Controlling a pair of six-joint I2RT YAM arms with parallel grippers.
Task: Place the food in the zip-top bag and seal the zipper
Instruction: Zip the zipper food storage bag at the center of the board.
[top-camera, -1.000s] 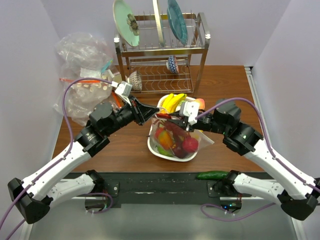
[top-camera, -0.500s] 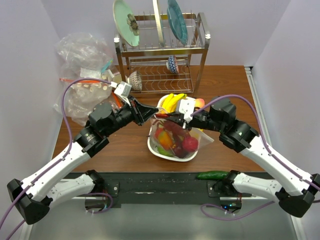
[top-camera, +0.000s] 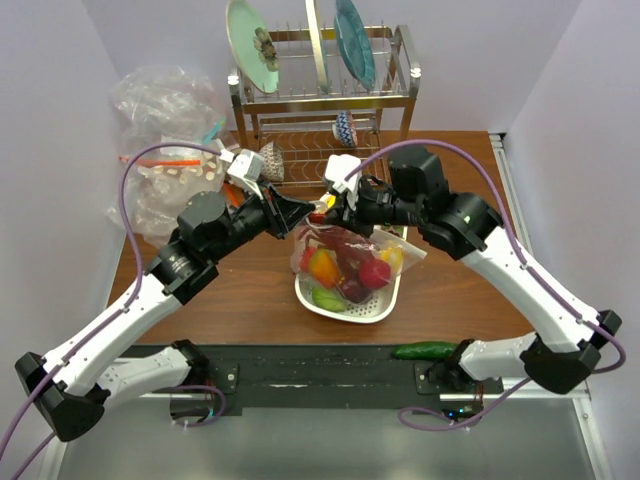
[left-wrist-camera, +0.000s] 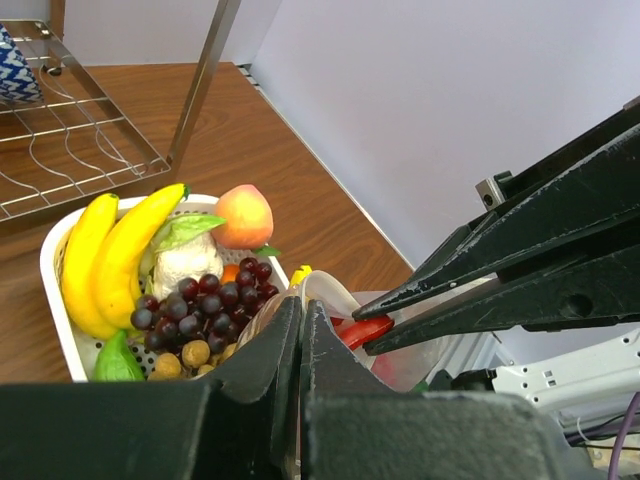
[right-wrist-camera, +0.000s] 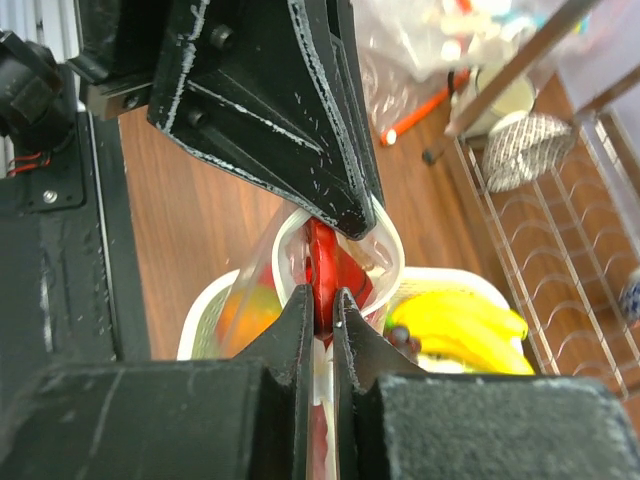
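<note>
The zip-top bag hangs above the white tray, with red, orange and yellow food inside it. My left gripper is shut on the bag's mouth edge. My right gripper faces it, shut on the opposite side of the mouth. A red food piece is pinched between its fingers along with the plastic. The two grippers' tips nearly touch. A peach lies in the tray outside the bag. Which part of the rim is the zipper I cannot make out.
Bananas, dark grapes and a pale cabbage stay in the tray. A metal dish rack stands behind. A bulky clear bag sits at the back left. A green cucumber lies at the near edge.
My right gripper has shut on the bag's mouth. The right arm has swung up and toward the left.
</note>
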